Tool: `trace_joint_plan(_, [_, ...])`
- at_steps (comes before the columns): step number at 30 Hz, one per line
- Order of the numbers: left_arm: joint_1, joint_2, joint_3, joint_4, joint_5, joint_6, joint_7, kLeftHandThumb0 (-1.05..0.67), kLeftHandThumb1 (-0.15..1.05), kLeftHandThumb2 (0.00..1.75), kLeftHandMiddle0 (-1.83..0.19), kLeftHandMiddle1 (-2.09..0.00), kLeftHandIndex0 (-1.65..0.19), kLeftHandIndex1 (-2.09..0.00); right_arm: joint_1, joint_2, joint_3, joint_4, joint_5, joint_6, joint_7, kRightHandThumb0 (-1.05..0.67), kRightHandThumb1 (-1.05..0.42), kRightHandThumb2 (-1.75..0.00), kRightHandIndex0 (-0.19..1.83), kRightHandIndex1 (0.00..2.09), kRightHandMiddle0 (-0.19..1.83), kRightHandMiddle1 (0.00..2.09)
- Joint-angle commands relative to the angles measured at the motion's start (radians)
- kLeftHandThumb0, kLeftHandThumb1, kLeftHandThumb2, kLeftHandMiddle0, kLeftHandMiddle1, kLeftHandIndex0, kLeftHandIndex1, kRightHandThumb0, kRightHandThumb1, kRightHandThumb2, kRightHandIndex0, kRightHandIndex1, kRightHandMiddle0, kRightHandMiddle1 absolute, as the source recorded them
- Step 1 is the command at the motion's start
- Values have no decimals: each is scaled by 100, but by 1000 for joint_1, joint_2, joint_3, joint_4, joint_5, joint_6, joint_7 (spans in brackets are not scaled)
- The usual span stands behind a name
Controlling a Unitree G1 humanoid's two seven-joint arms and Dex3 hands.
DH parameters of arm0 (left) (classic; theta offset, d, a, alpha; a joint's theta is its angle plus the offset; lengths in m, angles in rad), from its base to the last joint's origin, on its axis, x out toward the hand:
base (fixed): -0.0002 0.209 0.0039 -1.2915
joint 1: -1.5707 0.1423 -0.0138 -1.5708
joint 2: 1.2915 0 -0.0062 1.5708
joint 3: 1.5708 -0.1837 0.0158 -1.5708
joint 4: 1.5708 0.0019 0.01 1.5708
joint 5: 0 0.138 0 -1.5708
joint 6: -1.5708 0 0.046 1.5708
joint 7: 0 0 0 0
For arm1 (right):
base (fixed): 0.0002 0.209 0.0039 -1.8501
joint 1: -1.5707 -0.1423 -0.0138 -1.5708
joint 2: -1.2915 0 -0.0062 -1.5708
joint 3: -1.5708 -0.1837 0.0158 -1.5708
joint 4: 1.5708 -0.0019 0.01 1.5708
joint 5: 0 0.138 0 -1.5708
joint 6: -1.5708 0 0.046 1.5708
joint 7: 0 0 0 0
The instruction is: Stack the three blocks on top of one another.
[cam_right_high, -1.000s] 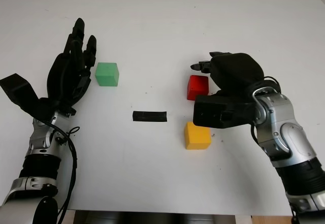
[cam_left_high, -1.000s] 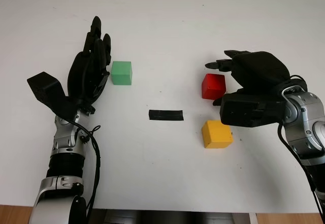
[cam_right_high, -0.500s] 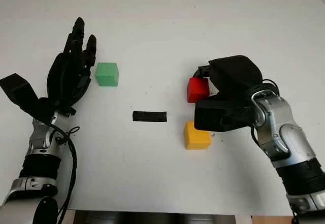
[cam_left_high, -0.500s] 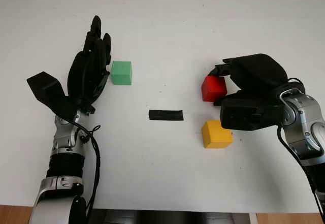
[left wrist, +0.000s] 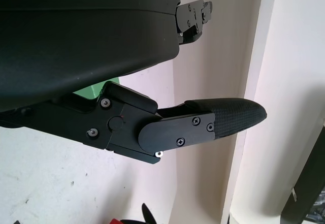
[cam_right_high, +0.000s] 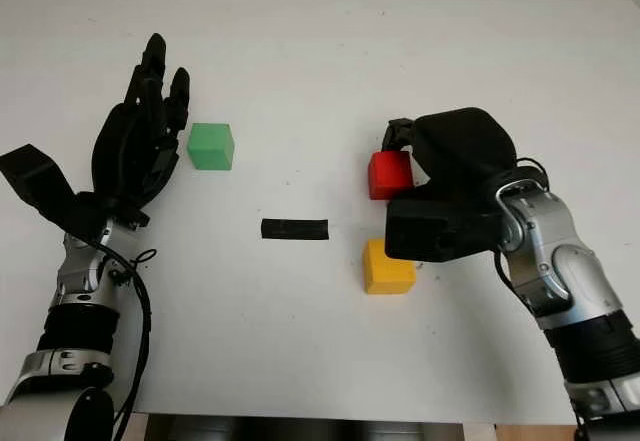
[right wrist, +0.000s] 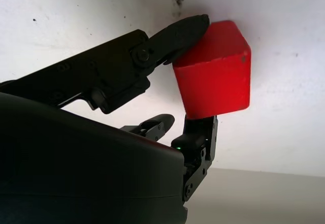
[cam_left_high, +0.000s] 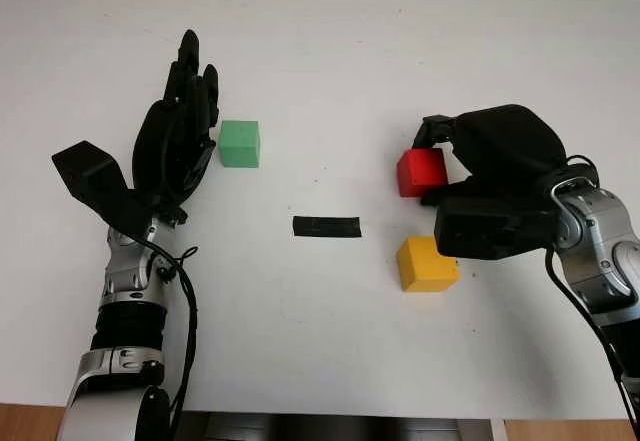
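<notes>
The right robot hand (cam_left_high: 470, 166) is clamped round the red block (cam_left_high: 421, 172), which sits toward the counter's (cam_left_high: 330, 51) right side, roughly mid-depth. In the right wrist view one fingertip (right wrist: 185, 31) presses a top edge of the block and another finger bears on the face below, so it's pinched from opposite sides, a grip meant for lifting rather than shoving. Whether the block has left the counter yet I can't quite tell; it looks about level w/ the surface.

The yellow block (cam_left_high: 428, 264) lies just nearer the front edge than the red one, close by but apart, prob. the base of the stack since the carry would be short. The green block (cam_left_high: 240, 144) sits well off toward the left side, just beside the left robot hand (cam_left_high: 178, 141), which is open and holds nothing, waiting there so it can take green when its turn comes. A black strip (cam_left_high: 327, 227) lies between the two groups, near the counter's centre.
</notes>
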Motion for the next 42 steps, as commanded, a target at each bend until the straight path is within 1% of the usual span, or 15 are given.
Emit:
trace_joint_plan(1, [13, 8, 0, -19, -5, -1, -4, -80, 105, 55, 19, 0, 19, 0, -30, 11, -36, -36, 48, 6, 23, -37, -92, -5, 53, 5, 50, 131])
trace_joint_plan(5, [12, 7, 2, -14, -5, -7, -8, -80, 105, 54, 19, 0, 19, 0, -82, 20, -58, -55, 136, 10, 92, -37, -93, -6, 50, 4, 45, 135])
trace_joint_plan(8, [16, 3, 1, -22, -2, -5, 3, -80, 105, 53, 19, 0, 19, 0, -134, 43, -59, -71, 205, 49, 166, -38, -93, -6, 48, 3, 42, 139])
trace_joint_plan(13, [25, 1, -4, -38, 0, 2, 9, -80, 105, 54, 19, 0, 19, 0, -168, 79, -50, -87, 272, 84, 230, -39, -92, -5, 50, 4, 43, 144])
trace_joint_plan(16, [34, 0, -5, -57, 0, 16, 19, -80, 105, 54, 19, 0, 19, 0, -181, 109, -45, -97, 328, 118, 281, -39, -94, -6, 47, 3, 37, 147])
trace_joint_plan(21, [39, -3, -5, -66, -4, 15, 19, -79, 105, 54, 19, 0, 19, 0, -173, 154, -31, -88, 379, 118, 292, -40, -93, -5, 48, 4, 35, 152])
trace_joint_plan(24, [40, -3, -7, -66, 0, 13, 21, -79, 105, 55, 19, 0, 19, 0, -174, 163, -11, -81, 381, 103, 295, -42, -93, -5, 49, 5, 37, 153])
trace_joint_plan(25, [40, -4, -7, -66, -1, 14, 21, -79, 105, 55, 19, 0, 19, 0, -176, 169, -2, -82, 385, 106, 304, -43, -92, -5, 49, 5, 38, 151])
trace_joint_plan(28, [39, -5, -8, -68, -1, 14, 21, -78, 105, 55, 19, 0, 19, 0, -178, 182, 14, -76, 397, 94, 316, -42, -92, -5, 47, 4, 37, 154])
trace_joint_plan(32, [40, -6, -8, -69, 2, 10, 28, -78, 105, 55, 19, 0, 19, 0, -171, 198, 28, -85, 401, 107, 319, -44, -92, -5, 48, 4, 40, 152])
trace_joint_plan(35, [42, -8, -7, -74, 0, 15, 30, -78, 105, 56, 19, 0, 19, 0, -152, 225, 28, -97, 416, 138, 314, -44, -92, -5, 46, 4, 41, 153])
trace_joint_plan(38, [41, -9, -7, -74, -6, 17, 24, -78, 105, 55, 19, 0, 19, 0, -114, 261, 21, -86, 440, 134, 284, -42, -93, -6, 42, 2, 36, 159])
trace_joint_plan(42, [42, -7, -8, -76, -5, 17, 22, -78, 105, 55, 19, 0, 19, 0, -54, 282, 36, -89, 410, 120, 225, -41, -95, -6, 38, 0, 32, 165])
